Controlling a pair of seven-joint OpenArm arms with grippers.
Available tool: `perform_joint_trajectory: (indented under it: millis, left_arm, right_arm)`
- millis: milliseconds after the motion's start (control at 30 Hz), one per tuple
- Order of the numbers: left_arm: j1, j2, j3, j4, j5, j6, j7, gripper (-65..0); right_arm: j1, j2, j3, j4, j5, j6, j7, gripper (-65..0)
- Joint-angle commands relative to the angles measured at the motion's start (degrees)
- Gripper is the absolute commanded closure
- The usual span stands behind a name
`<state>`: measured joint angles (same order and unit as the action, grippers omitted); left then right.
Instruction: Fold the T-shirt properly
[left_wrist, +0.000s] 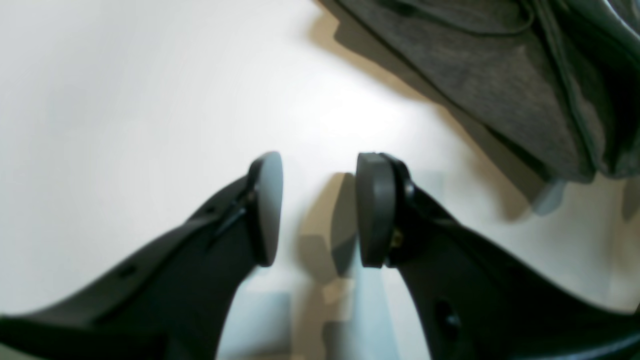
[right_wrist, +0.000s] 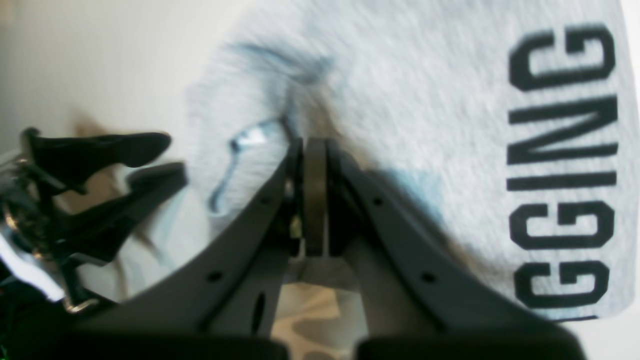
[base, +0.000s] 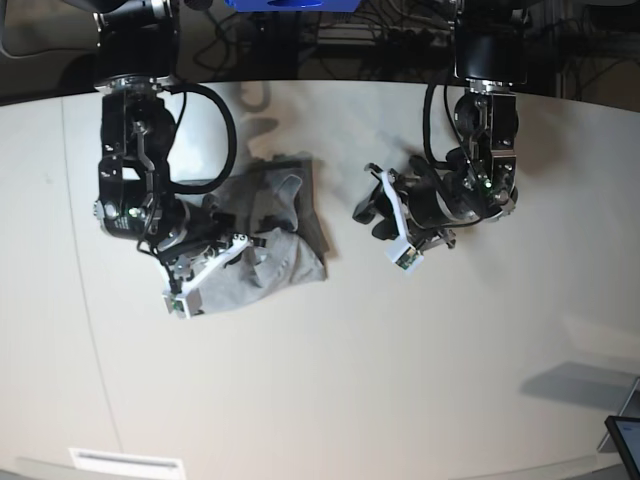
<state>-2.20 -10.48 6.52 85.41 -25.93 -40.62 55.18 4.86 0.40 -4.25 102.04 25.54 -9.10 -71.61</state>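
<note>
Item: T-shirt (base: 262, 232), bunched on the white table (base: 330, 380), one arm engaged.

Left to right in the base view. Right gripper (base: 258, 238): over the T-shirt's middle, jaws pressed fully together; its wrist view shows grey cloth with black lettering close behind the tips, but whether a fold is pinched between them cannot be told. T-shirt: crumpled heap, not flat, no clean fold visible. Left gripper (left_wrist: 319, 209): beside the T-shirt's edge, apart from it, jaws parted, nothing between them, bare table beneath. Risks, as judged: a lift by one arm alone likely drags the heap into a tighter bunch; a thin pinch may slip; lettering side could end up folded inward unevenly.
</note>
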Motion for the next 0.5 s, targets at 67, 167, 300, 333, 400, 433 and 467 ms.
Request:
perform_joint_trajectory:
  millis: [67,167,300,333,400,433,467]
  left_arm:
    - [0.4,-0.6,0.0,0.0,3.4,0.6,4.2,-24.0]
    - [0.4,-0.6,-0.3,0.0,3.3,0.6,4.2,-24.0]
    - [0.8,-1.4,-0.4,0.0,2.9,0.6,4.2,-24.0]
    - [1.1,-1.5,-0.4,0.1,2.9,0.6,4.2,-24.0]
    - [1.2,-1.7,-0.4,0.1,2.9,0.6,4.2,-24.0]
    - [1.2,-1.7,-0.4,0.1,2.9,0.6,4.2,-24.0]
    - [1.2,-1.8,-0.4,0.1,2.9,0.6,4.2,-24.0]
  right_arm:
    - [1.2,-1.3,0.1,-1.2,3.7,0.0,1.0,-0.1]
    - [1.3,-1.2,-0.3,-1.7,6.2,0.0,2.6,-0.1]
    - [1.9,-1.5,-0.3,-1.8,7.0,0.0,2.9,-0.1]
    - [2.3,-1.5,-0.4,-1.8,7.0,0.0,2.9,-0.1]
    - [2.9,-1.6,-1.4,-2.4,7.0,0.0,3.3,-0.1]
    - [3.5,-1.6,-1.9,-3.0,7.0,0.0,3.3,-0.1]
    - [3.9,-1.6,-2.2,-3.9,7.0,0.0,3.4,-0.1]
